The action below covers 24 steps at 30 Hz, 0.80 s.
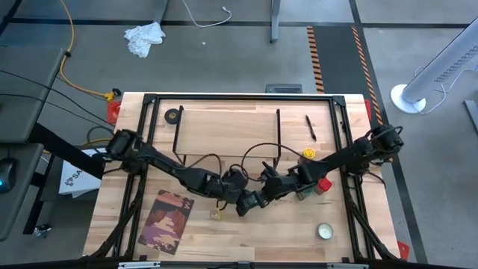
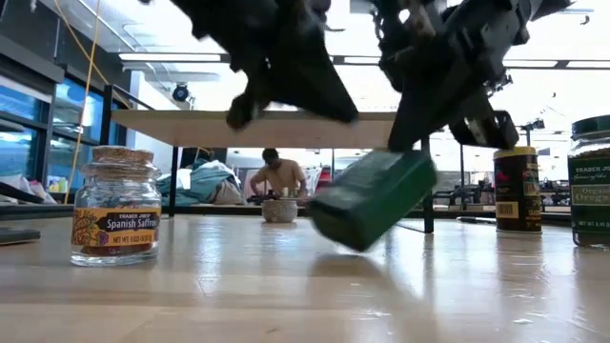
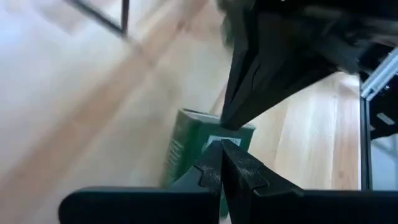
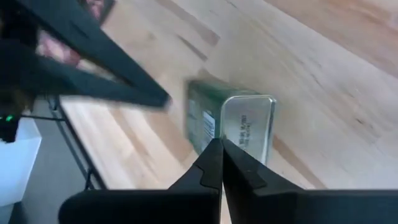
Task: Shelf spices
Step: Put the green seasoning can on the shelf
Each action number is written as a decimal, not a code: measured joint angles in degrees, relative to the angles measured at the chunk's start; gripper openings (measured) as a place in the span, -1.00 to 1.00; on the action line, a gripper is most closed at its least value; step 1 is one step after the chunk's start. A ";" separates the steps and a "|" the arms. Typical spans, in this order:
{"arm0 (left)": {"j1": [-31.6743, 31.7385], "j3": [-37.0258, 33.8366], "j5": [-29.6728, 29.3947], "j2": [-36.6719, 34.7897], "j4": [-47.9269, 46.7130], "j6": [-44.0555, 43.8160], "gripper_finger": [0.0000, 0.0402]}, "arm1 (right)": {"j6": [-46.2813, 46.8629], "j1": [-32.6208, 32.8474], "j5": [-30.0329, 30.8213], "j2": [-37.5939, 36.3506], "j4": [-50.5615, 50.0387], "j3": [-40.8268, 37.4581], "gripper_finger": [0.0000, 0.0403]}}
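Spices all sit off the shelf (image 1: 224,127); nothing shelved yet. My left gripper (image 3: 221,163) and right gripper (image 4: 221,160), fingers pressed together, hover over the tilted green tin (image 2: 374,198) mid-table.

Grey floor (image 1: 224,52), crumpled white cloth (image 1: 144,37), yellow cable (image 1: 69,60), orange-black hazard stripes (image 1: 315,48), bright ceiling lights (image 2: 172,59).

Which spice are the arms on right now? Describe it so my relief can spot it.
On the wooden table, in front of the shelf, the left gripper and right gripper meet mid-table. At their tips is a tilted tin. It is the only rectangular, dark green container among round jars.
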 joint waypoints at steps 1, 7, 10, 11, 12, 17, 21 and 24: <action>0.00 0.00 -0.68 -1.43 -1.36 1.78 -1.00 | -0.37 0.00 -0.02 -0.91 -0.47 0.00 -1.00; 0.02 0.00 -9.45 -11.45 -7.64 9.68 -1.00 | -3.43 -0.02 0.15 -7.53 -5.34 0.02 -1.00; 0.10 0.02 -14.46 -15.24 -9.56 12.09 -1.00 | -4.15 0.28 0.22 -10.31 -9.40 0.02 -1.00; 0.11 0.02 -15.66 -16.33 -9.95 12.61 -1.00 | -4.23 0.38 0.24 -10.98 -10.58 0.02 -1.00; 0.11 0.02 -16.35 -17.10 -10.55 12.84 -1.00 | -4.59 0.54 0.22 -11.40 -11.50 0.02 -1.00; -0.01 0.04 -12.11 -18.46 -11.52 13.06 -1.00 | -6.41 1.69 -1.44 -13.33 -13.02 0.04 -1.00; -1.10 0.02 -9.43 -14.61 -13.95 10.14 -1.00 | -6.03 2.56 -1.59 -12.83 -19.28 0.11 -1.00; -1.62 0.00 -8.22 -10.27 -12.06 4.95 -1.00 | -5.12 1.65 -1.42 -10.57 -23.34 0.09 -1.00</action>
